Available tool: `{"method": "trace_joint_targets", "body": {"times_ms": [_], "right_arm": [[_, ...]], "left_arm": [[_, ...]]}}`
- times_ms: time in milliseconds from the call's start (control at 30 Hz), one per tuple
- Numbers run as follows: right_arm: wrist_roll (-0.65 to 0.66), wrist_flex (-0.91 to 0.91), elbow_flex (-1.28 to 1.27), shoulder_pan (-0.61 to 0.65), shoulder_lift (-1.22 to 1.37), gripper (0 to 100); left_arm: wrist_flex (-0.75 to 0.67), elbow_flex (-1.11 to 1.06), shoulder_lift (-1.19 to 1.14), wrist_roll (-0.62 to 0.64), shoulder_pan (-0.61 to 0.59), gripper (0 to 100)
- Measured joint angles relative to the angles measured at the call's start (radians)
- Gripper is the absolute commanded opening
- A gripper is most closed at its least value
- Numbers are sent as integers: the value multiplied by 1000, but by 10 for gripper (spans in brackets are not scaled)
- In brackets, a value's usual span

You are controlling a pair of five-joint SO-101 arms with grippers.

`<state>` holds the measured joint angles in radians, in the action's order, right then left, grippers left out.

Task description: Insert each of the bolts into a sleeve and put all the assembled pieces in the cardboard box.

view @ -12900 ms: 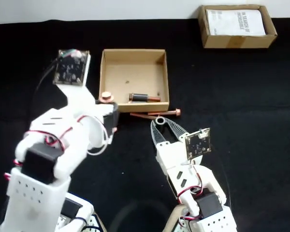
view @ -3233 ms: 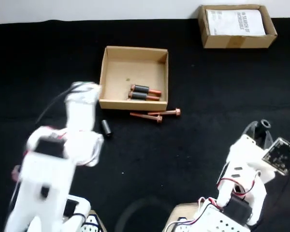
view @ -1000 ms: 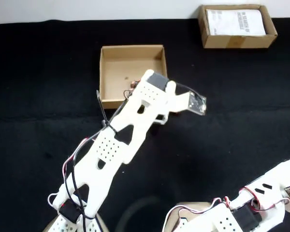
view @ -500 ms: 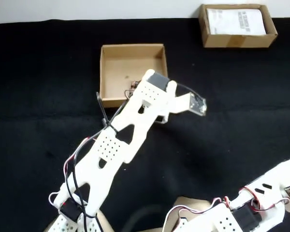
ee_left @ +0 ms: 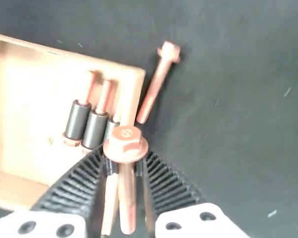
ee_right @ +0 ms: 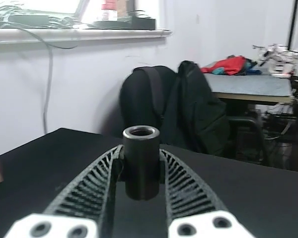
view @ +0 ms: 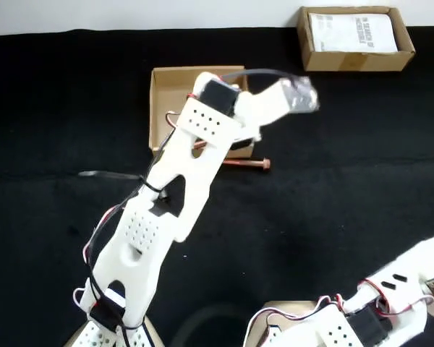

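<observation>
Already three assembled pieces (ee_left: 87,124) lie in the box (ee_left: 134,79) just beyond the left gripper (ee_left: 124,153), whose fingers clamp a bolt (ee_left: 126,198); a second bolt (ee_left: 155,84) lies loose past the fingertips outside the box wall, and the right gripper (ee_right: 141,171) squeezes an upright sleeve (ee_right: 141,158), so two pairings likely remain.

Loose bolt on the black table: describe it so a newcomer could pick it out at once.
Find the open cardboard box mid-table; just outside its front right corner lies a copper bolt. Unlike the sleeved bolts in the box it is bare, and unlike the held bolt in the left gripper it lies free on the cloth.
</observation>
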<state>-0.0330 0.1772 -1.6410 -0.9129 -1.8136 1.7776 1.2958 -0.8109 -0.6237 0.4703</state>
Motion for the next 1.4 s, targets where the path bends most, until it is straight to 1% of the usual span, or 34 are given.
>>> {"method": "trace_joint_targets", "body": {"times_ms": [133,200,267,367,433,633,733,900,1133,1267,1400], "right_arm": [[0,60,0,100,0,6],[0,94,0,164,0,6],[-35,104,0,238,0,6],[-103,107,0,336,0,6],[-120,110,0,414,0,6],[-127,110,0,631,0,6],[-127,117,0,729,0,6],[-127,187,0,881,0,6],[-127,284,0,1026,0,6],[-127,308,0,1114,0,6],[-127,308,0,1191,0,6]], "left_arm": [[2,0,101,169,58,8],[2,0,166,222,66,8],[2,0,236,259,61,8],[2,0,358,276,60,8],[2,0,443,279,63,8],[2,0,680,279,63,8],[2,-54,796,279,63,8],[3,-282,1028,279,63,8],[0,-678,1361,279,63,9],[-63,-914,1487,279,63,9],[-212,-1203,1588,279,64,9]]}}
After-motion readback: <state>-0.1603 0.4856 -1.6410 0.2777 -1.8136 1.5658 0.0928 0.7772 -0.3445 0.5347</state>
